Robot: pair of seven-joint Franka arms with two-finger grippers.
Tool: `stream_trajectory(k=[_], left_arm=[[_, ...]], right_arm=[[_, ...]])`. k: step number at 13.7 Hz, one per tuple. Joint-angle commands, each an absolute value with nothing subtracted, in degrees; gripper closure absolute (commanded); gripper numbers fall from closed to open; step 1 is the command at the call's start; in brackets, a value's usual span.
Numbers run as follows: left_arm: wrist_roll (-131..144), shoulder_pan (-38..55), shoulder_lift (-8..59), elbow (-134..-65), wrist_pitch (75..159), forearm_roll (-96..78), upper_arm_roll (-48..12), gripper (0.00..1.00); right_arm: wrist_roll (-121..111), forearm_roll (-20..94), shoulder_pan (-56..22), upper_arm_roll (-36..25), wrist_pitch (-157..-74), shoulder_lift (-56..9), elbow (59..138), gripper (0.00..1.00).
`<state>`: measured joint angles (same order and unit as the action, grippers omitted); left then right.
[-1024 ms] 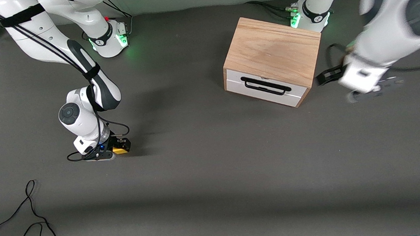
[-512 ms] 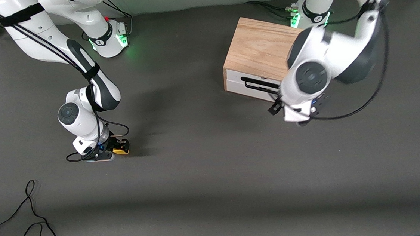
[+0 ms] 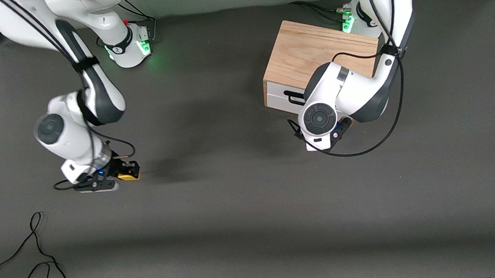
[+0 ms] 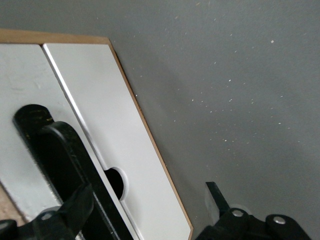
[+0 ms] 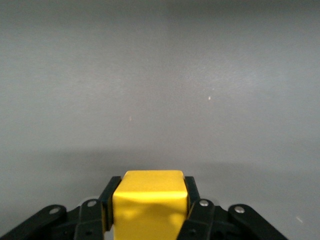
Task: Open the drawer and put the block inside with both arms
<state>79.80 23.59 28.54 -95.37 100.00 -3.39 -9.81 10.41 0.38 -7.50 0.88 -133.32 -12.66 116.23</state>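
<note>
My right gripper (image 5: 150, 212) has its jaws clenched on the block (image 5: 150, 200), the small yellow cube squeezed between two black fingers (image 5: 107, 200), one against each side face. In the front view that right gripper (image 3: 120, 174) is held well above bare grey worktop (image 3: 244, 210) toward the right arm's end, the block (image 3: 128, 176) showing as a yellow sliver at its tip. The cube is lifted clear of the worktop.

My left gripper (image 4: 145, 210) has its jaws released, spread wide apart. One finger (image 4: 75, 212) lies over the black handle (image 4: 60, 160), the other finger (image 4: 216, 200) sits over grey worktop past the wooden edge of the box. Nothing is gripped between them. The handle runs across the white front of the drawer (image 4: 120, 150), and the panel sits flush in its frame, so the drawer is closed.

From the front view, the left gripper (image 3: 325, 139) is in front of the drawer (image 3: 282, 98), mostly hidden under my own wrist, which also covers much of the white panel and most of the handle (image 3: 292, 96). The oak box (image 3: 311, 54) stands toward the left arm's end of the worktop, well apart from the block. A loose black cable (image 3: 40, 261) lies on the worktop nearer the front camera than the block.
</note>
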Motion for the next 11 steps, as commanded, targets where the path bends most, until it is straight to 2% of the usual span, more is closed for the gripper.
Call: stream_trajectory(k=[1, 4, 6, 8, 11], left_arm=[[81.8, 24.1, 27.2, -97.3, 98.6, -4.4, -9.1, 0.0], [84.9, 24.2, 27.4, -97.9, 98.0, -4.4, -9.1, 0.0], [85.9, 24.3, 27.4, -98.2, 96.7, -4.4, -9.1, 0.0], [86.0, 24.1, 27.9, -98.2, 96.5, -4.4, -9.1, 0.0], [86.0, 23.7, 29.5, -98.1, 100.0, -3.7, -9.0, 0.0]], right_arm=[[6.9, 0.6, -8.2, -0.9, -116.8, -8.8, 107.4, 0.71], [6.8, 0.6, -8.2, -1.9, -100.9, -8.1, 96.4, 0.71], [6.9, 0.6, -8.2, -2.2, -94.5, -7.6, 91.3, 0.71], [6.9, 0.6, -8.2, -2.2, -90.9, -6.6, 88.8, 0.71], [6.9, 0.6, -8.2, -2.4, -90.4, -5.3, 88.7, 0.71]])
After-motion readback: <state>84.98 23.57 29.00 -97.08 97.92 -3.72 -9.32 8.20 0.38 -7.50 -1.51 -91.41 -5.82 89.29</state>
